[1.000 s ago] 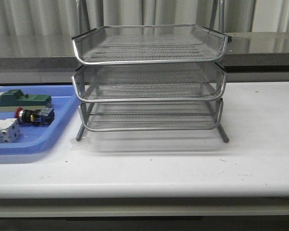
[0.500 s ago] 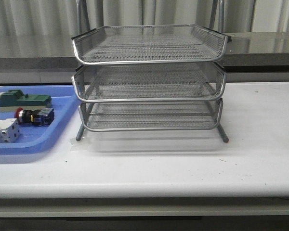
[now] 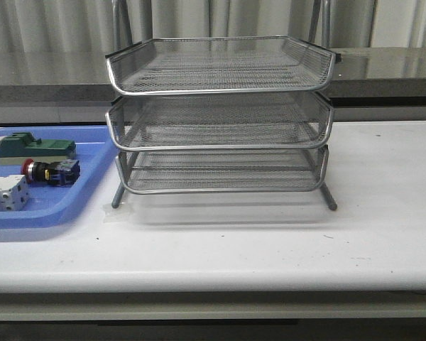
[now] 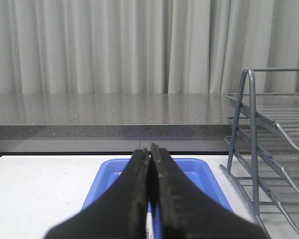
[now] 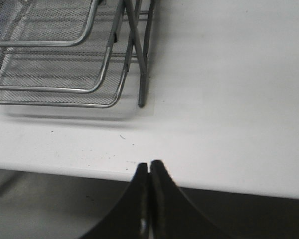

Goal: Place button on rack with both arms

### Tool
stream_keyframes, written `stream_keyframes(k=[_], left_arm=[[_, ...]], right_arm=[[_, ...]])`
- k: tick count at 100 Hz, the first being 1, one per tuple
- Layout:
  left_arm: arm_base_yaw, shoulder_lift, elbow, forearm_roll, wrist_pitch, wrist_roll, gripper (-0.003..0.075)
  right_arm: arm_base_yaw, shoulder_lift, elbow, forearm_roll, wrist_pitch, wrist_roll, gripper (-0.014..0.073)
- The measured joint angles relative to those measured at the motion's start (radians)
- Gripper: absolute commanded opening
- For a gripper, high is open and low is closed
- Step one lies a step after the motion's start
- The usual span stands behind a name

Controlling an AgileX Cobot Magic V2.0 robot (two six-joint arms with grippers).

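Left of the rack (image 3: 220,117), the button (image 3: 50,171) lies unmoved in the blue tray (image 3: 92,186). Both the left gripper (image 4: 150,154) and right gripper (image 5: 149,167) are pressed closed, empty, so nothing has started.

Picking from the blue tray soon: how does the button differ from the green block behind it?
The button has a red head, black body and blue-yellow rear; the green block is mostly one dark green. The button is shorter and rounder, the green block longer and boxier. The button lies nearer the front of the blue tray. Both rest untouched in it.
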Motion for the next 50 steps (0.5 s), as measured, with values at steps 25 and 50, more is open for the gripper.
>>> stream_keyframes(k=[25, 50], left_arm=[[0.0, 0.0, 0.0, 0.0, 0.0, 0.0, -0.002], [0.0, 0.0, 0.0, 0.0, 0.0, 0.0, -0.002]], right_arm=[[0.0, 0.09, 0.0, 0.114, -0.015, 0.002, 0.0204], [0.0, 0.152, 0.0, 0.248, -0.073, 0.002, 0.0488]])
